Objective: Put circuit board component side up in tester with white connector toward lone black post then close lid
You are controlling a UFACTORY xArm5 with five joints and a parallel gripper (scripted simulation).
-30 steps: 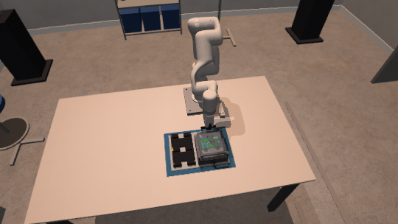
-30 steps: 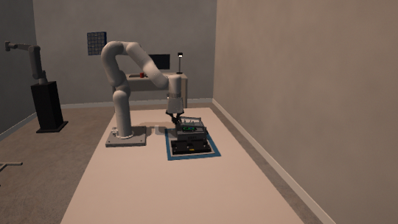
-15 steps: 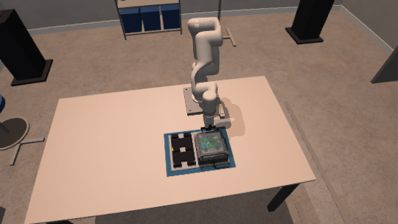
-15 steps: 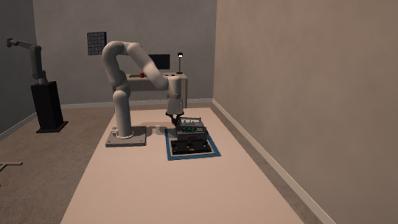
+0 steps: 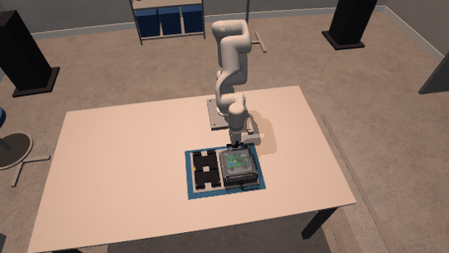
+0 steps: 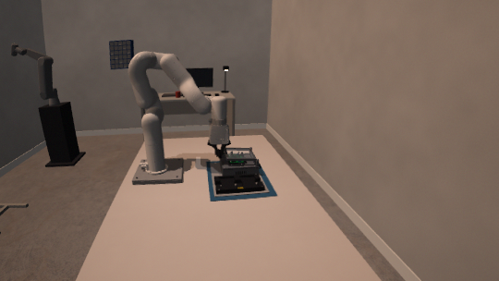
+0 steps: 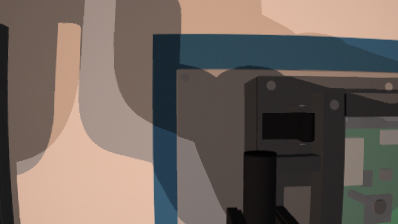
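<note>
The green circuit board (image 5: 236,162) (image 7: 371,165) lies flat inside the dark tester (image 5: 242,181) (image 6: 237,173), component side up. The see-through lid (image 5: 251,165) (image 6: 240,152) is lowered over it, still a little raised on the arm's side. My gripper (image 5: 235,145) (image 6: 220,147) (image 7: 259,218) stands at the lid's edge nearest the arm's base, shut on the lid's black handle (image 7: 259,180). The black tray (image 5: 206,182) left of the tester holds no board. I cannot make out the pins or the lone post.
Tray and tester stand on a blue mat (image 5: 188,176) (image 6: 213,191) (image 7: 165,150) on the table (image 5: 125,166). The arm's base plate (image 5: 216,118) (image 6: 157,176) is just behind the mat.
</note>
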